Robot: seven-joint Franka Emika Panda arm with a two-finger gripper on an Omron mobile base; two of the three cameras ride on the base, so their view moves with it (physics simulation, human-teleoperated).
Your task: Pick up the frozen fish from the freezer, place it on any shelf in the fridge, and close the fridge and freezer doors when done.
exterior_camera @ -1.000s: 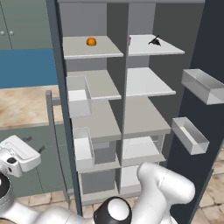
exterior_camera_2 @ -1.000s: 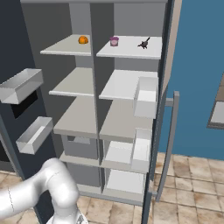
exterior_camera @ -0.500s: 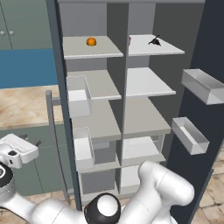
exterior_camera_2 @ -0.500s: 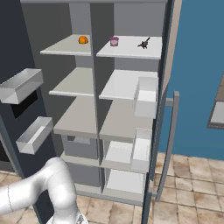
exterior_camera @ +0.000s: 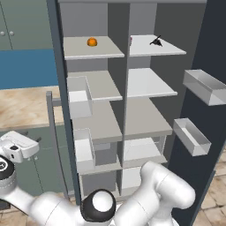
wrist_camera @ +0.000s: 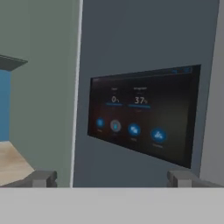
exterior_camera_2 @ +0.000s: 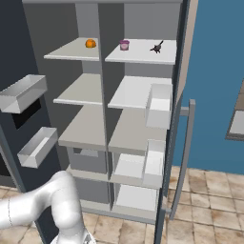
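Fridge cabinet (exterior_camera: 123, 128) stands wide open, both doors swung out, a centre divider splitting two columns of pale shelves. Right door (exterior_camera: 207, 66) dark inside, carrying an upper bin (exterior_camera: 204, 86) and a lower bin (exterior_camera: 191, 136); in the left base view the other door (exterior_camera_2: 183, 109) is seen edge-on with a long grey handle (exterior_camera_2: 183, 157). Outer face of a dark door fills the hand view, with a black control panel (wrist_camera: 142, 116) showing lit icons and digits. White arm (exterior_camera: 154, 198) bent low in front of the cabinet. Gripper (wrist_camera: 113, 177): two finger tips set wide apart, nothing between them. Top shelf: frozen fish (exterior_camera: 155, 42), small and dark, right column, lying free; pink cup (exterior_camera_2: 124, 45) left of it by the divider; orange fruit (exterior_camera: 92, 42) in the left column.
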